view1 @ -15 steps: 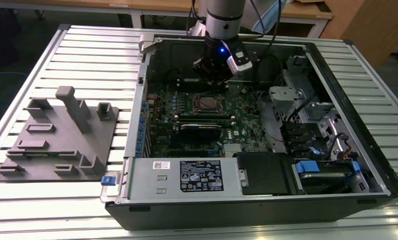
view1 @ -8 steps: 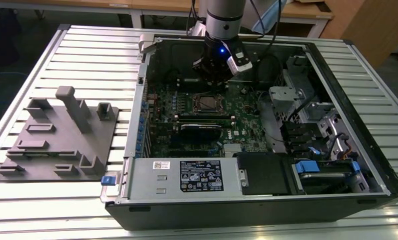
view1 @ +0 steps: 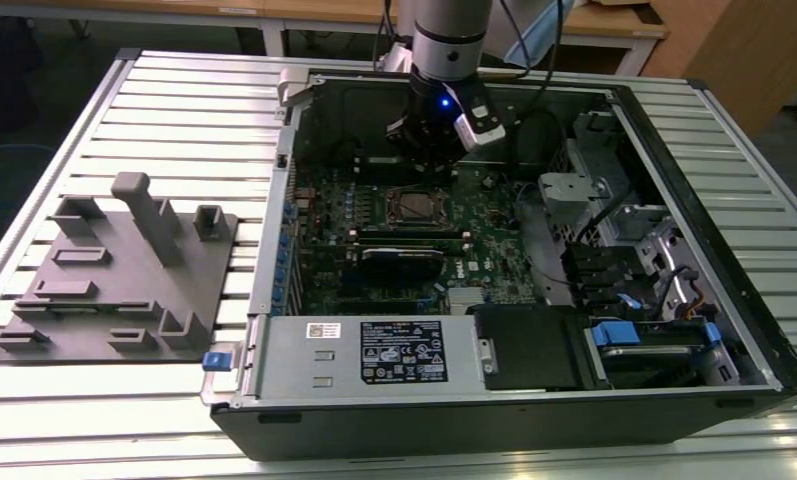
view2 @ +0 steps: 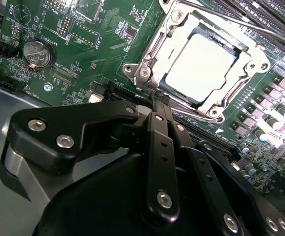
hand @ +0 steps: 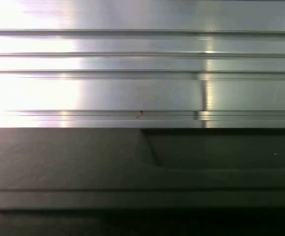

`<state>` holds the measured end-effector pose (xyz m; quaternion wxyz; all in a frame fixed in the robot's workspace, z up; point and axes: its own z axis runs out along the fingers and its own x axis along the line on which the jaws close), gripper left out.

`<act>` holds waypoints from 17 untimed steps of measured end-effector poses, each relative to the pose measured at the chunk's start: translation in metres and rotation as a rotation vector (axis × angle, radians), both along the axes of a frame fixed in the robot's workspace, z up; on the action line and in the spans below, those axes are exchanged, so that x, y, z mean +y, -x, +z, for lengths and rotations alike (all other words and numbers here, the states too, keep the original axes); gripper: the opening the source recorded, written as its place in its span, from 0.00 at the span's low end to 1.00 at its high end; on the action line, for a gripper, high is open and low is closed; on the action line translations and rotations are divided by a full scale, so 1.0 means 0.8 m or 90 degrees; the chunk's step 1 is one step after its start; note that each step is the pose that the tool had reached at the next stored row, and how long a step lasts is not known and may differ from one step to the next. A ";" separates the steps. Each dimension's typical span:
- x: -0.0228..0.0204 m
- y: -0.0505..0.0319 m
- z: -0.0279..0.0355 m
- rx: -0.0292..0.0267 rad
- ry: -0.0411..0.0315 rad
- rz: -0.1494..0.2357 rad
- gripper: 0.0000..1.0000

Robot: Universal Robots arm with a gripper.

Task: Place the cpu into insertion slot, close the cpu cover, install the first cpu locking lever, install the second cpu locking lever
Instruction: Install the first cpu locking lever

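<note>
The cpu (view2: 201,66) lies flat in the insertion slot on the green motherboard, its pale metal top showing through the window of the cpu cover (view2: 156,45). The silver cover frame lies down around it. A thin metal rod (view2: 260,30), possibly a locking lever, runs past the socket's far side. My gripper (view2: 157,97) has its black fingers drawn together with nothing between them, the tips close beside the socket's edge. In the exterior view the gripper (view1: 429,150) hangs inside the open computer case, just behind the socket holding the cpu (view1: 416,207).
A grey fixture block (view1: 118,270) sits on the slatted table at the exterior view's left. The labelled power supply (view1: 371,352) fills the case's front, drive cages (view1: 638,250) its right. A coin battery (view2: 37,53) is on the board. Aluminium slats (hand: 132,73) meet a dark edge.
</note>
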<state>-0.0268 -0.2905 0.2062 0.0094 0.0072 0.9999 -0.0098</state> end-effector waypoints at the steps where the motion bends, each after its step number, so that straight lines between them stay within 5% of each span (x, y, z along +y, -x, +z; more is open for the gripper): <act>1: 0.0000 0.000 -0.0003 0.0000 0.0000 0.000 0.11; 17: -0.0015 -0.002 -0.0054 -0.0001 0.0003 0.000 0.11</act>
